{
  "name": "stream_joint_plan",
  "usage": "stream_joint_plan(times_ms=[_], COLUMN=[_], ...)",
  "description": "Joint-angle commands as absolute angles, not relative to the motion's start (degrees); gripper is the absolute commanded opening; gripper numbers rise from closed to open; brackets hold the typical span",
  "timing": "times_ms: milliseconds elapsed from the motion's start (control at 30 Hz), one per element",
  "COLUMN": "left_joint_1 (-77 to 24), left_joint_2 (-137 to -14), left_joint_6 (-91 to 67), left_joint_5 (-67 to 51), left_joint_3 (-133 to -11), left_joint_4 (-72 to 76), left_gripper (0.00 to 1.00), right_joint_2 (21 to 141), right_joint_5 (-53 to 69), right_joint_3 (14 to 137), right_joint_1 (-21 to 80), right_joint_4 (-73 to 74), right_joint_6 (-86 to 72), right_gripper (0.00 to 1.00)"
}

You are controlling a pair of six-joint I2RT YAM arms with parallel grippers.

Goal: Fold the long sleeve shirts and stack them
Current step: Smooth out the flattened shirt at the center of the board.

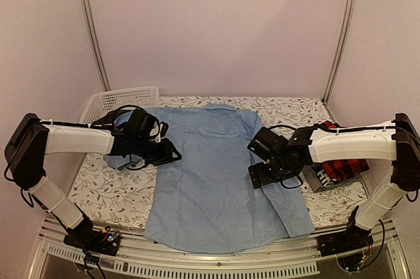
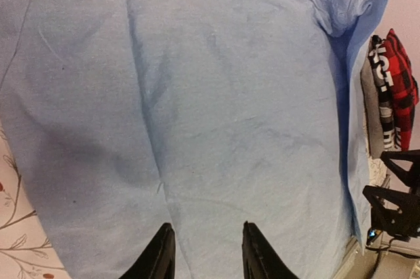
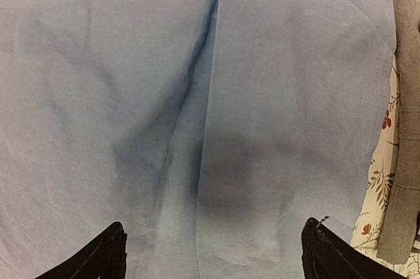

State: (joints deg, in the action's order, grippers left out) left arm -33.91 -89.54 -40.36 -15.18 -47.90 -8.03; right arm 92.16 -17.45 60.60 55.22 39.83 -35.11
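A: Cloth first: how will the light blue shirt [image 1: 216,174] handle?
B: Soft, light and limp, I'd judge. You'd pinch it at a side hem or sleeve edge. It lies flat mid-table, collar at the far side.
A: Jaws?
B: Left gripper [image 2: 207,226] has a narrow gap, empty, above the shirt's left side. Right gripper [image 3: 213,226] is spread wide, empty, cloth directly below. Plaid shirt [image 1: 341,167] sits far right.
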Motion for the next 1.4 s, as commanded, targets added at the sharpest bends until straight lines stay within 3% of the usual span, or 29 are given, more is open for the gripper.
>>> stream_joint_plan(times_ms=[0, 633, 733, 900, 1033, 1367], left_joint_1=[-34.23, -34.33, -34.28, -34.28, -34.3, -34.41], left_joint_2=[-90.06, -90.31, -90.43, -89.9, -89.27, -85.76], left_joint_6=[-39.63, -41.04, -41.22, -41.35, -41.32, -40.58], left_joint_5=[-16.08, -16.57, -16.7, -16.49, -16.41, -16.85], left_joint_3=[-49.0, -48.87, -48.93, -49.04, -48.89, -48.03], left_joint_4=[-8.13, -7.45, -7.27, -7.68, -8.01, -7.5], left_gripper=[0.35, 0.34, 0.34, 0.34, 0.34, 0.34], right_joint_2=[88.41, 85.39, 85.51, 88.11, 88.5, 88.36], right_joint_5=[-17.24, -13.18, -14.21, -14.96, -15.89, -12.11], right_joint_3=[56.44, 48.61, 49.12, 50.36, 52.59, 65.41], right_joint_1=[56.99, 69.85, 69.86, 69.79, 69.17, 62.89], right_joint_4=[43.87, 55.01, 55.55, 55.03, 55.55, 53.85], right_joint_6=[-40.27, -55.14, -55.54, -54.35, -52.85, -40.82], right_gripper=[0.87, 0.73, 0.62, 0.24, 0.01, 0.0])
